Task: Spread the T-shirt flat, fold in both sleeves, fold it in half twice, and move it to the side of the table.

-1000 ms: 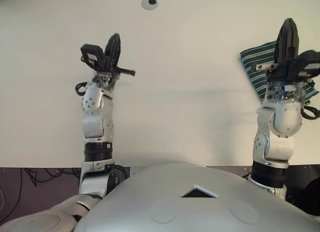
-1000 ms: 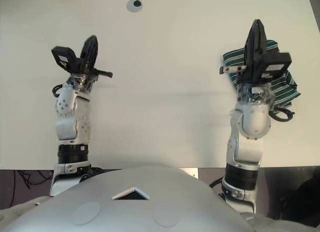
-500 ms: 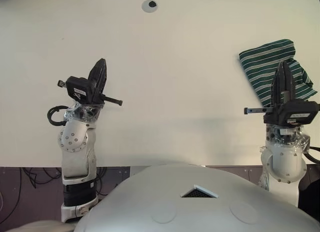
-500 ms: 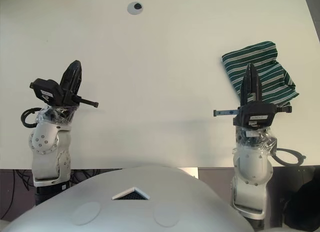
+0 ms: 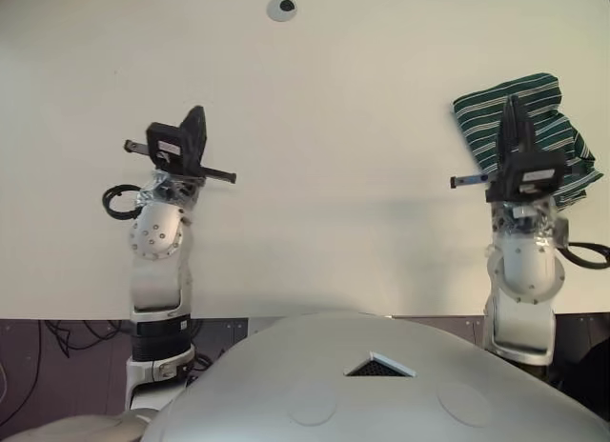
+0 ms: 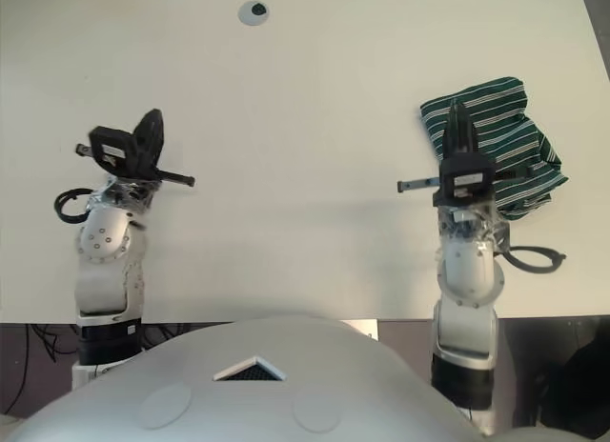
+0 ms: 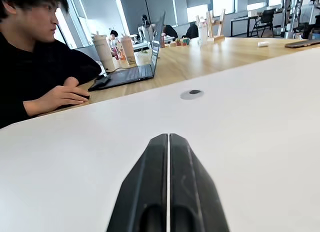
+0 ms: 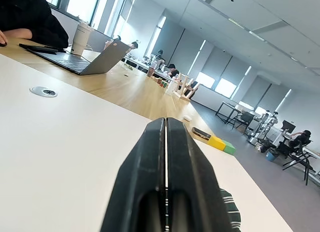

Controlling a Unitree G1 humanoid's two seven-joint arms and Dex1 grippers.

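Forward and a little inward is where the right gripper has gone since half a second ago, so its tips now overlap the far left part of the T-shirt; the left gripper has also moved forward a little. Both arms rise over the table's near edge, well apart. Each gripper's fingers are pressed together with nothing between them. The left gripper stands over bare white tabletop on the left half. The folded green-striped T-shirt lies on the right side, close to the table's right edge; from the right wrist its cloth shows just beside the closed fingers, though contact cannot be judged. A wide stretch of open tabletop lies between the arms and beyond them. A round grommet sits near the far edge.
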